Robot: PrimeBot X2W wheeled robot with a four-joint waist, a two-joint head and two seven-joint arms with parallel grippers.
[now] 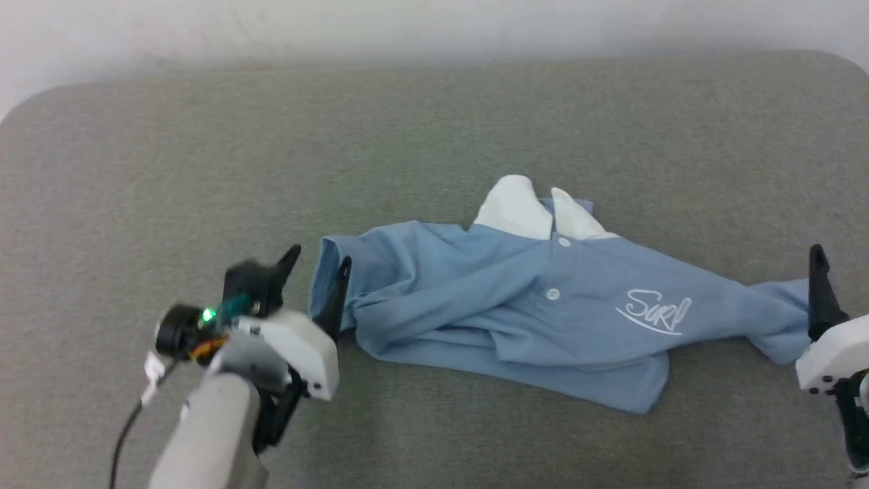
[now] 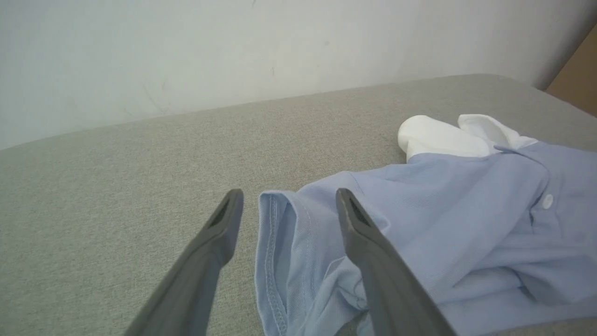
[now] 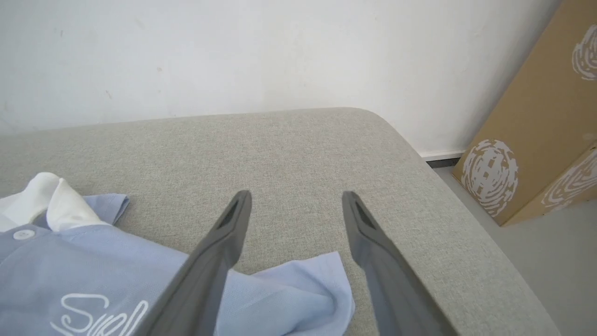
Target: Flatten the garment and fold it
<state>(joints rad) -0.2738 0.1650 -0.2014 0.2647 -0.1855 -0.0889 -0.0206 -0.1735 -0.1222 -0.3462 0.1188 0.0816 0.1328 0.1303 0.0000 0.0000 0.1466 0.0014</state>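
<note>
The garment point(image 1: 543, 299), a light blue polo with a white collar point(image 1: 523, 214) and white "Surf" script point(image 1: 655, 312), lies crumpled on the grey padded surface point(image 1: 407, 136). My left gripper point(image 1: 318, 265) is open at its left sleeve. In the left wrist view the sleeve hem point(image 2: 273, 233) lies between the spread fingers of the left gripper point(image 2: 289, 193). My right gripper point(image 3: 297, 196) is open above the garment's right sleeve tip point(image 3: 308, 284), holding nothing. One of its dark fingers point(image 1: 820, 285) rises at the right edge of the head view.
A pale wall point(image 1: 434, 27) runs behind the surface. The surface's rounded right corner point(image 3: 419, 154) drops to a grey floor point(image 3: 559, 256). A tall brown cardboard box point(image 3: 536, 116) leans there against the wall.
</note>
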